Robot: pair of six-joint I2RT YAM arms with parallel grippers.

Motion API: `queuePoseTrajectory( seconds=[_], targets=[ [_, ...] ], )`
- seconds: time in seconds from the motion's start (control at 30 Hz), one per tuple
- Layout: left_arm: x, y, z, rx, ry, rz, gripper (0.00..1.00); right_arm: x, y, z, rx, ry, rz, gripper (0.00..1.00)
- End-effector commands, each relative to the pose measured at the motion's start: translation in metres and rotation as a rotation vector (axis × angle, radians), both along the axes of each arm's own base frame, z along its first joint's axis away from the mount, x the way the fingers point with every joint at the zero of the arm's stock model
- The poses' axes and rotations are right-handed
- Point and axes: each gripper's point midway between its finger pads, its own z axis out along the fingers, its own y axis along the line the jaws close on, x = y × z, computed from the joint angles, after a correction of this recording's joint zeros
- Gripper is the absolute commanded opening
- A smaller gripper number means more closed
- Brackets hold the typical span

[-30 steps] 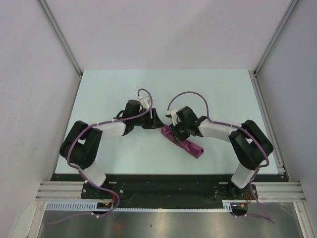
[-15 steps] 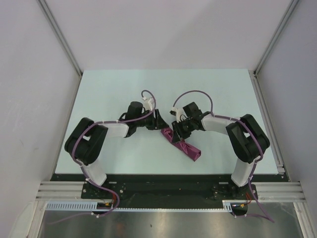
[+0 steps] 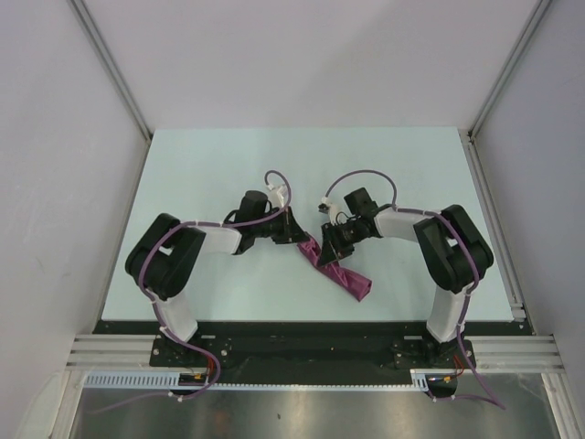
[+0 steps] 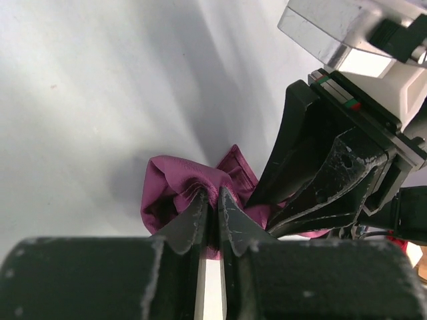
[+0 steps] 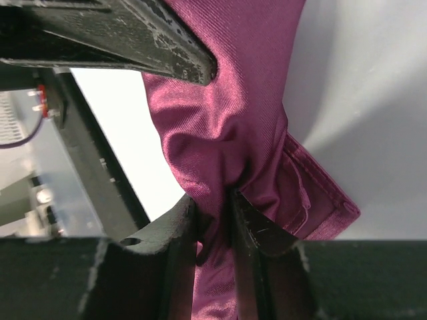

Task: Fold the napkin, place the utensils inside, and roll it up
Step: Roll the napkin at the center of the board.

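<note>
Left jaws: drawn almost together, a thin slit between the black fingers [image 4: 193, 220], pinching a raised fold of the napkin [image 4: 175, 181]. The finger faces are scuffed and chalky with wear.

Right jaws: likewise nearly closed, fingers [image 5: 175, 230] nipping a bunched ridge of the napkin [image 5: 227, 120] from the opposite side.

I read both pairs as working the same far-left end of the cloth, tips just beside each other. From the left wrist the right arm's fingers come in at the right of the frame, beside the fold. From the right wrist the left arm's finger [image 5: 133, 40] lies across the top of the cloth.

Napkin [image 3: 345, 276]: plum, fine-twilled with a slight sheen, thin and heavily creased. It is gathered into a narrow bundle lying diagonally on the counter [image 3: 210, 165], running from between the two arms toward the near right. A stitched hem shows at one edge. What the bundle holds inside is hidden from me.

Counter: pale, matte and flat, with soft shadows under the arms.

Surroundings:
- Purple cables [image 3: 358, 174] loop above each wrist.
- White link covers [image 3: 402, 224] sit on black joints.
- A black base rail [image 3: 302, 343] runs along the near edge.
- Aluminium frame posts [image 3: 110, 64] stand at the far corners.
- Plain grey walls [image 3: 55, 183] close the sides.
</note>
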Motion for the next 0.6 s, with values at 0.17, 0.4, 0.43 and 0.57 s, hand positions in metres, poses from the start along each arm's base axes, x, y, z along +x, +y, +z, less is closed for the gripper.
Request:
queuePoseTrajectory(
  seconds=[0.17, 0.4, 0.43, 0.57],
  targets=[
    [0.011, -0.012, 0.007, -0.014, 0.032, 0.007, 0.05, 0.012, 0.000, 0.013, 0.083, 0.071, -0.025, 0.33],
    [0.023, -0.017, 0.000, -0.002, 0.062, 0.023, 0.00, 0.037, -0.015, 0.040, 0.004, -0.094, -0.107, 0.54],
    [0.024, -0.017, -0.001, 0.002, 0.067, 0.026, 0.00, 0.045, -0.020, 0.042, -0.029, -0.139, -0.138, 0.56],
    [0.025, -0.018, -0.006, 0.005, 0.079, 0.025, 0.00, 0.056, -0.028, 0.065, -0.108, -0.325, -0.209, 0.63]
  ],
)
